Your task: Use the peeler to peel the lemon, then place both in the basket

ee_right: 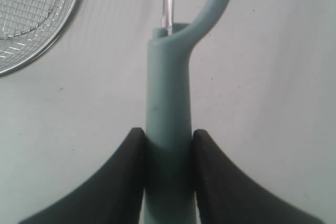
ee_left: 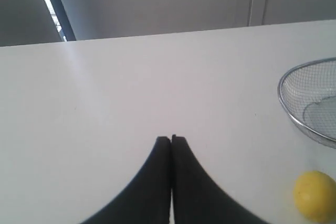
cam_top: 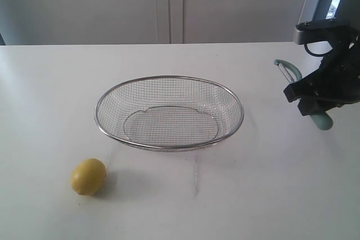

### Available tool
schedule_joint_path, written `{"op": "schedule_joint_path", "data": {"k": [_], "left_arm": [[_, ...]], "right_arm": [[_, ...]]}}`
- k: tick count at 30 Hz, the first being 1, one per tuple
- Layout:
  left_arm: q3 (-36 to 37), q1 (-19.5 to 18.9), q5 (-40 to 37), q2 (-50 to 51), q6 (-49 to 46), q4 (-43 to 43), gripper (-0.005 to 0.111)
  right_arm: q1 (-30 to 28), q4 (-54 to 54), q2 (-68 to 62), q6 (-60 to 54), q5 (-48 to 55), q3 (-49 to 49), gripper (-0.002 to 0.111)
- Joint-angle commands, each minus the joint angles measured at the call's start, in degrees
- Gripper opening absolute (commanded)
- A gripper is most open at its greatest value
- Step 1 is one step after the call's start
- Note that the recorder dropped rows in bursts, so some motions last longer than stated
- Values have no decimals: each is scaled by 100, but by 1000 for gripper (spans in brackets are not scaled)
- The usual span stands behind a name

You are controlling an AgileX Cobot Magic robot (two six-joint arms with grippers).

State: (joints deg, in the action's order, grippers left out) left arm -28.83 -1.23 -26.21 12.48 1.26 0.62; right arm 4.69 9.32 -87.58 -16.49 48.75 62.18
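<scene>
Item 1. Lemon (cam_top: 88, 176): yellow, whole, unpeeled. It lies on the white bench (cam_top: 253, 195) near the front left, just outside the basket and not touching it.

Item 2. Basket (cam_top: 169, 77): silver wire mesh, oval, mid-bench, nothing in it.

Item 3. Peeler (ee_right: 168, 93): pale teal handle, looped head pointing away from the wrist. It sits at the right side of the bench, well apart from the lemon, with the basket between them.

Item 4. Right fingers (ee_right: 126, 171): clamped on the peeler handle, one on each flank, with the butt end sticking out behind.

Item 5. Left fingers (ee_left: 152, 177): pressed together and holding nothing, above bare bench, with the lemon near them and off to one side.

Stage, as judged: tool in hand, fruit not yet secured, peeling not begun.

Risks, as judged:
- The smooth round handle may twist or slide between the right fingers once the blade bites
- The lemon is oval and may roll off if nudged before it is pinched
- A shallow grip on the lemon would let it squirt free under blade pressure
- Carrying the peeler across could clip the basket rim
</scene>
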Motion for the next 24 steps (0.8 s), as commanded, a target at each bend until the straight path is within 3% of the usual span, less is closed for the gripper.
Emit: {"op": "schedule_joint_path", "data": {"k": [1, 10, 18, 24], "left_arm": [[-232, 140, -498, 230, -126, -62, 0], [-728, 140, -1404, 1231, -508, -133, 0], [-862, 140, -1894, 2143, -1661, -1271, 0], [-862, 140, -2118, 2729, -1694, -1327, 0]], "right_arm": [[10, 7, 58, 21, -35, 3, 0], [10, -15, 58, 21, 88, 3, 0], [10, -13, 58, 21, 39, 3, 0], [10, -2, 58, 21, 38, 3, 0]]}}
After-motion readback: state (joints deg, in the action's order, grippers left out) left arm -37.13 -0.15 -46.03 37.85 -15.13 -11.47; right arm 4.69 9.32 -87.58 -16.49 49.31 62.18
